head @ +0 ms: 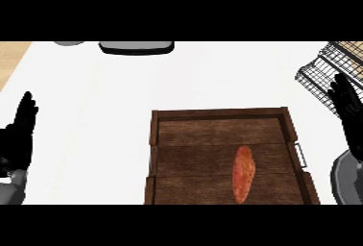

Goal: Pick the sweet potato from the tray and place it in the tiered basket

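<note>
Both hands' fingers (21,120) straight, holding nothing; sweet potato (242,173) untouched

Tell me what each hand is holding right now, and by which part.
Nothing. The left hand and right hand are open; the sweet potato lies untouched in the tray.

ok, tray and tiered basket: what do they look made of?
Tray: looks like dark brown wood with a matte finish; plank seams and grain streaks run across its floor, and there is a pale, possibly metal, handle on its right side. Tiered basket: appears to be dark wire mesh, with a see-through grid.
</note>
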Robot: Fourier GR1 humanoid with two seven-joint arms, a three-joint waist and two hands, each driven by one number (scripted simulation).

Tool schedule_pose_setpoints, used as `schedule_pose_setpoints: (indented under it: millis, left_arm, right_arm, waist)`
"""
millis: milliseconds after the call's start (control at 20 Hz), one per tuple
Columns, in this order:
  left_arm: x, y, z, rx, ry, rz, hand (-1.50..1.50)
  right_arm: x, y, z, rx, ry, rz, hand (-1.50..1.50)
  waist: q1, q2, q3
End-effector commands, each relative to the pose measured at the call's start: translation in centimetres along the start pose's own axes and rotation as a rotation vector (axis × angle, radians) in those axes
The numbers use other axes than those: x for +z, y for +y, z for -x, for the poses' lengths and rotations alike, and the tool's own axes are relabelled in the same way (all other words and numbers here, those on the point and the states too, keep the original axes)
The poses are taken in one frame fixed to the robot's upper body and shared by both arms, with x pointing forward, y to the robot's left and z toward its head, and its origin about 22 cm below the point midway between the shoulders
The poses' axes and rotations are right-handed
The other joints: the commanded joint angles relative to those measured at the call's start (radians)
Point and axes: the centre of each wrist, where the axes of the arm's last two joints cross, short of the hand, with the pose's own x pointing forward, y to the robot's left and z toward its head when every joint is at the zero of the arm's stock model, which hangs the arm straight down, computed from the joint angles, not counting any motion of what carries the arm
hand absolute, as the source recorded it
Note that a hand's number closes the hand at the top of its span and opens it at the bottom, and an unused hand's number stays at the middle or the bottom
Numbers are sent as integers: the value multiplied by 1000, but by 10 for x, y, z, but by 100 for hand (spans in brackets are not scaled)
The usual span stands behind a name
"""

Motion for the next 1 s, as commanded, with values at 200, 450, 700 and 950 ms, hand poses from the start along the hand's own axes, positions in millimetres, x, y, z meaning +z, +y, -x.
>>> schedule_pose_setpoints:
  millis: [200,450,700,950]
  left_arm:
    - [20,-76,-22,176,-98,394,0]
    - [34,-119,-14,261,-60,540,0]
    - [25,-118,-25,267,-55,562,0]
    - [42,-106,-9,250,-34,540,0]
  right_arm:
    - [-11,110,-20,-231,149,144,-150]
    - [6,191,-19,-298,184,257,-150]
    - [15,225,-55,-132,2,290,-150]
    - [8,191,-50,206,139,181,-150]
  waist:
    - [5,-15,-1]
    - [5,-5,2]
    - [-7,-22,1]
    - [-19,-39,-5]
